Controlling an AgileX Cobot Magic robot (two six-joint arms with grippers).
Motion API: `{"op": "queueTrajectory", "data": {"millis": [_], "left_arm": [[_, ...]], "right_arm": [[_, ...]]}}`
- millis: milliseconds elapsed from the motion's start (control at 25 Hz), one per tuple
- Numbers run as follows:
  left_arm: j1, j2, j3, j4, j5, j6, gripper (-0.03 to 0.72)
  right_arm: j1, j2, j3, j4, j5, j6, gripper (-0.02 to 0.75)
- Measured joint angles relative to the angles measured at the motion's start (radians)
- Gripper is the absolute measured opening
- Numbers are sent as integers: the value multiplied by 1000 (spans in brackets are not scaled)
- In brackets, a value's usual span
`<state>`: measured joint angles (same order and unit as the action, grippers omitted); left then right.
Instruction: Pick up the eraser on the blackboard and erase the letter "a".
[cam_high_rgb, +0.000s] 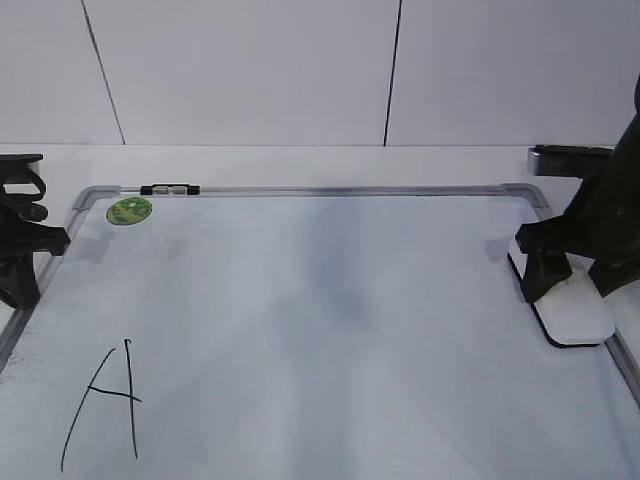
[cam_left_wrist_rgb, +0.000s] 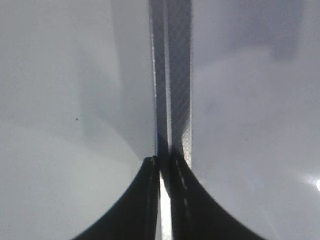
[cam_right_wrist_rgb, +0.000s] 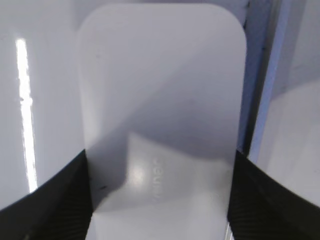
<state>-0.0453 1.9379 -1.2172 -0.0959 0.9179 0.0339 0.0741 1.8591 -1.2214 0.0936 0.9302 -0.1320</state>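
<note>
Right gripper straddles the eraser at the blackboard's right edge, fingers flanking its long sides; whether they press yet I cannot tell. Left gripper idles closed over the left frame. Only capital A visible lower left; letter "a" unseen.

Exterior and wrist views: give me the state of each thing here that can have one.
eraser: flat on the board at its right edge, between the right gripper's fingers
right gripper: around the eraser
left gripper: shut, empty, over the frame
blackboard: flat, capital A unerased
marker: on top frame
</note>
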Motion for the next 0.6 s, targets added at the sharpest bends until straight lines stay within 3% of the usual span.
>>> {"op": "queueTrajectory", "data": {"millis": [600], "left_arm": [[0,0,0,0,2,0,29]], "right_arm": [[0,0,0,-2,0,9,545]]}}
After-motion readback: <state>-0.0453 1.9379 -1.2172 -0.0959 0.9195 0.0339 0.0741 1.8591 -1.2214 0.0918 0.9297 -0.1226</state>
